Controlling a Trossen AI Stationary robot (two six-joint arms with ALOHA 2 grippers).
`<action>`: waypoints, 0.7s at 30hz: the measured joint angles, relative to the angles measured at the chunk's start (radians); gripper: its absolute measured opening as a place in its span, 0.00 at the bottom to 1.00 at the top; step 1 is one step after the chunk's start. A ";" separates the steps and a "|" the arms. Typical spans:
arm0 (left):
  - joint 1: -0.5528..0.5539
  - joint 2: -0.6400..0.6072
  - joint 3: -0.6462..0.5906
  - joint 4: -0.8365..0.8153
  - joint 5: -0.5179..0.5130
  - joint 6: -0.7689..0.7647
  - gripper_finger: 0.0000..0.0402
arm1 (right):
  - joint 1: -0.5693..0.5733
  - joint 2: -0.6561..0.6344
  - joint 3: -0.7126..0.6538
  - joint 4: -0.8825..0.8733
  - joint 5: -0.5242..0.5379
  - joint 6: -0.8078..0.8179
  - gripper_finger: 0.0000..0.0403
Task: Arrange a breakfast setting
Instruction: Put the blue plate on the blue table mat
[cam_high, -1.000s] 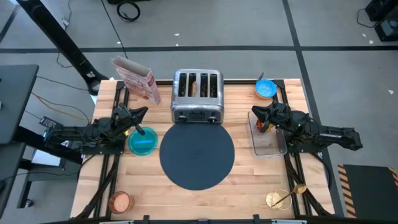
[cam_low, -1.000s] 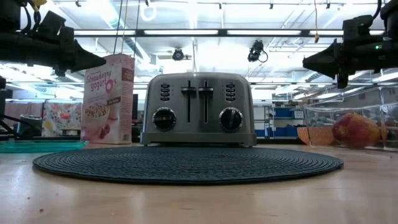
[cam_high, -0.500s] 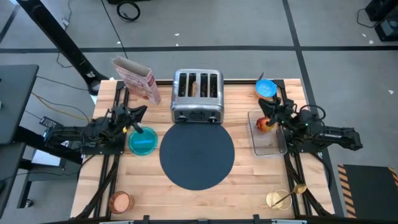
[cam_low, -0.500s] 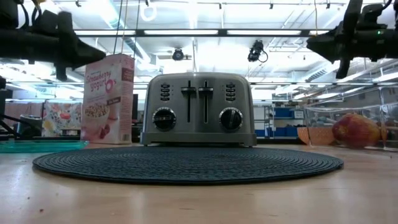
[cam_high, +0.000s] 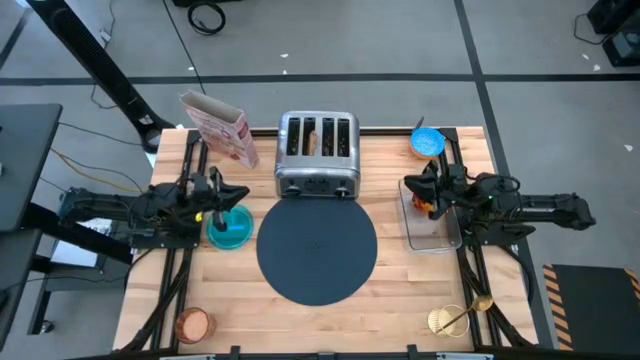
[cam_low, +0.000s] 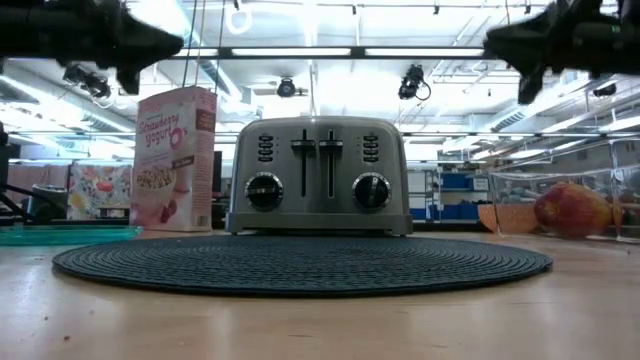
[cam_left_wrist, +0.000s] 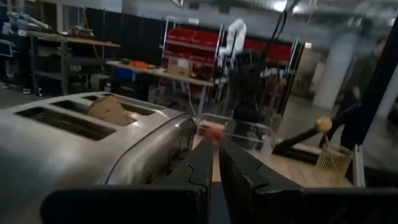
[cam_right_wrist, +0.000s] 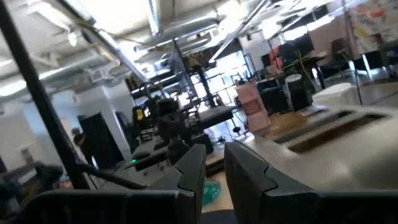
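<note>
- The left claw (cam_high: 240, 194) hangs above the teal plate (cam_high: 230, 230) at the desk's (cam_high: 390, 280) left side, fingers narrow with only a slim gap, holding nothing.
- The right claw (cam_high: 408, 184) hovers over the clear tray (cam_high: 432, 232) where the red-orange fruit (cam_low: 570, 208) lies, fingers likewise narrow and empty.
- The dark navy mat (cam_high: 317, 250) lies mid-desk, just in front of the chrome toaster (cam_high: 317, 155); a brown toast slice (cam_left_wrist: 111, 109) stands in one slot.
- The pink cereal box (cam_high: 217, 127) stands left of the toaster.
- The small bright-blue bowl (cam_high: 427, 143) sits at the far right corner.
- The copper cup (cam_high: 193, 325) is near-left, the gold spoon (cam_high: 458, 316) near-right.
</note>
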 joint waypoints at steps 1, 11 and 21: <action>-0.002 0.037 0.024 -0.001 0.000 0.007 0.08 | 0.010 0.032 0.030 -0.001 0.000 -0.020 0.17; -0.004 0.311 0.325 -0.095 0.000 0.043 0.08 | 0.111 0.416 0.370 0.020 -0.008 0.004 0.17; -0.078 0.463 0.688 -0.617 0.006 -0.116 0.08 | 0.118 0.610 0.579 0.187 -0.022 0.167 0.17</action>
